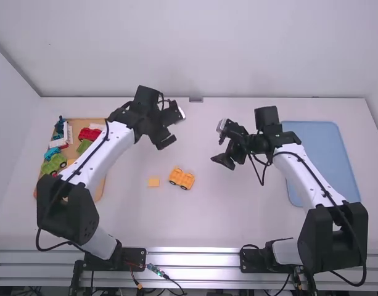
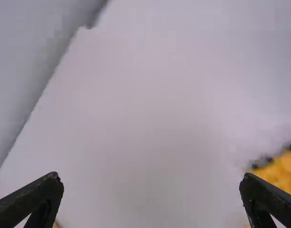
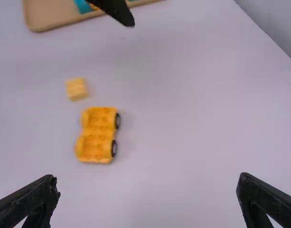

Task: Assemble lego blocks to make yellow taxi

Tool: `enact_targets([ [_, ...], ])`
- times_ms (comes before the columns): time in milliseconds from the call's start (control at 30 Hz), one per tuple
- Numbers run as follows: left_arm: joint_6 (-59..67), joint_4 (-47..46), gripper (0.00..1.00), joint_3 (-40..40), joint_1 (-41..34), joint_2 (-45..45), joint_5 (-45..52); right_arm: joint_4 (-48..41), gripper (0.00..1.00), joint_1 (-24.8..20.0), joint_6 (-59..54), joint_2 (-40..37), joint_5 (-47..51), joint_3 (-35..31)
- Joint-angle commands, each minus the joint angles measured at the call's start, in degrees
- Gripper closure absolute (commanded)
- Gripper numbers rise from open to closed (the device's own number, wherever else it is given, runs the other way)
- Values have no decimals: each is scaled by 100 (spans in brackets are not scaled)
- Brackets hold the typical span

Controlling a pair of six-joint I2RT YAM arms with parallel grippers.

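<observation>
High view, yellow car [image 1: 181, 178], yellow block [image 1: 153, 182]

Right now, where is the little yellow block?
In the high view, the little yellow block lies on the table, just left of the yellow car.

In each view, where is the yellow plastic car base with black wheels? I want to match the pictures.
High view: car base just below centre, beside a square yellow block.
Left wrist view: partly behind a finger of the left claw.
Right wrist view: whole, beside that block.
Shared landmark: white table edge against wall.
</observation>
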Motion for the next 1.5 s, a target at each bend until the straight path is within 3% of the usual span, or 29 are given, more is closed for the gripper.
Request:
enact_targets([
  [0,2162,-247,1,-182,151,-106,1558,-149,1,9,-822,33,-820,-9],
  [67,2906,-509,1,-337,385,-165,2350,22,1,9,-1386,30,-1257,-313],
  [167,3937,-782,1,-611,918,-185,3633,960,1,9,-1373,9,-1652,-927],
  [300,5061,-968,1,-1096,1611,-182,4872,2885,1,90,-9,48,-1696,-1690],
  [367,5850,-868,1,-1684,2092,-182,5692,4577,1,350,1141,203,-1091,-2286],
  [500,6112,59,1,-2503,2385,-169,5958,5963,1,841,2133,443,79,-2868],
  [767,5502,1272,1,-3190,2406,-171,5751,6951,1,1602,3064,1158,476,-3276],
  [1067,5513,1419,0,-3310,2426,-82,5716,7410,1,2424,3338,1788,1733,-3274],
  [1300,5469,1593,0,-3310,2424,49,5884,8612,1,2546,3670,2867,2092,-3187],
  [1467,5458,1552,0,-3310,2426,49,5792,8684,1,2564,3668,3361,2052,-2938],
])
